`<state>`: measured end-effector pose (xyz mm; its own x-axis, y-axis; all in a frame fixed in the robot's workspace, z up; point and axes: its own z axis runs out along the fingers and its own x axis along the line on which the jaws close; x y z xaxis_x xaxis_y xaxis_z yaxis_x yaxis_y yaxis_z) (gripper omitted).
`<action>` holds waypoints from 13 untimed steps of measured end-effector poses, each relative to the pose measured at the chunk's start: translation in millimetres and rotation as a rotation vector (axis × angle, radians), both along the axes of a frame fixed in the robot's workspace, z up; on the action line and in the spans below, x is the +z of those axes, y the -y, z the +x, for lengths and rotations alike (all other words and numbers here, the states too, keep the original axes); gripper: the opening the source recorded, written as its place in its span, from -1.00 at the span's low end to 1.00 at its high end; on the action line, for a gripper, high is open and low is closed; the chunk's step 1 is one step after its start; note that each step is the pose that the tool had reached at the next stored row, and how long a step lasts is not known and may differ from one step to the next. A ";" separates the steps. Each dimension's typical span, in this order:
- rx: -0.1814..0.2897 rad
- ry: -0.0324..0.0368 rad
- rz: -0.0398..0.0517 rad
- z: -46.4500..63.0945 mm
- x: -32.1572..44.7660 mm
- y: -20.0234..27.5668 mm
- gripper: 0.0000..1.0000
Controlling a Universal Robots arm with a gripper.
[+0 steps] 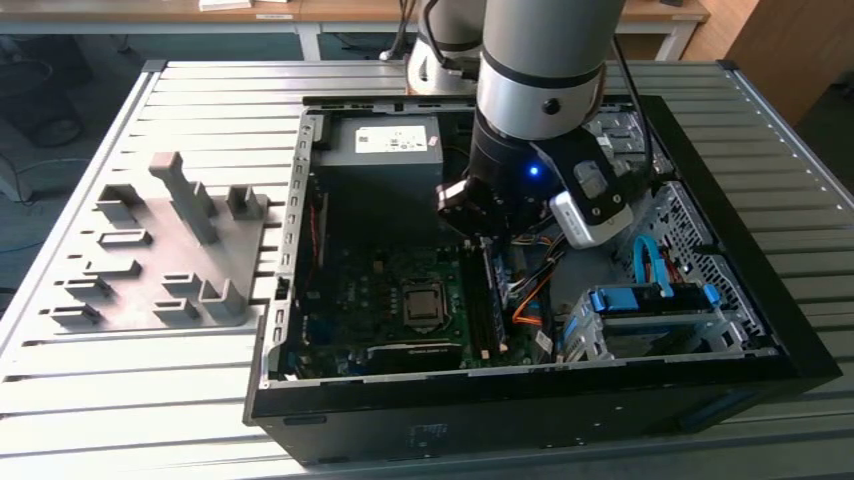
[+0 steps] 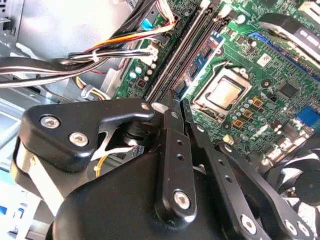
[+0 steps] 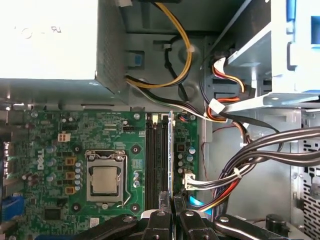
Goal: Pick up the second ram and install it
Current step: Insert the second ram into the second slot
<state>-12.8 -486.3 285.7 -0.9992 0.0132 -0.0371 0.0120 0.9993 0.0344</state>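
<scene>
Gripper (image 2: 172, 97) links crowd the near edge in both wrist views, fingers drawn close together onto a thin board edge: the ram (image 3: 171, 150), standing on edge in the slot just beside the two empty black slots (image 3: 156, 155), on the far side of them from the CPU socket (image 3: 105, 181). Judged as clenched on the ram, held upright so it lines with the slot; whether it is fully seated, cannot tell. Cable bundle (image 3: 260, 150) runs beside the slots, away from the socket, near the gripper's path. Case (image 1: 534, 400) lies open on a ribbed metal table (image 1: 134, 400); grey holder block (image 1: 174, 240) sits on the table beside the case, at the exterior view's left. Wooden desk (image 1: 160, 10) stands beyond the table.
</scene>
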 end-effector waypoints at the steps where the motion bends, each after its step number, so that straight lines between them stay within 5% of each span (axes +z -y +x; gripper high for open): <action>1: -0.007 0.0000 0.0000 0.0 0.0 0.0 -0.73; 13: -0.035 0.0000 -0.0001 0.0 -0.1 0.0 -0.73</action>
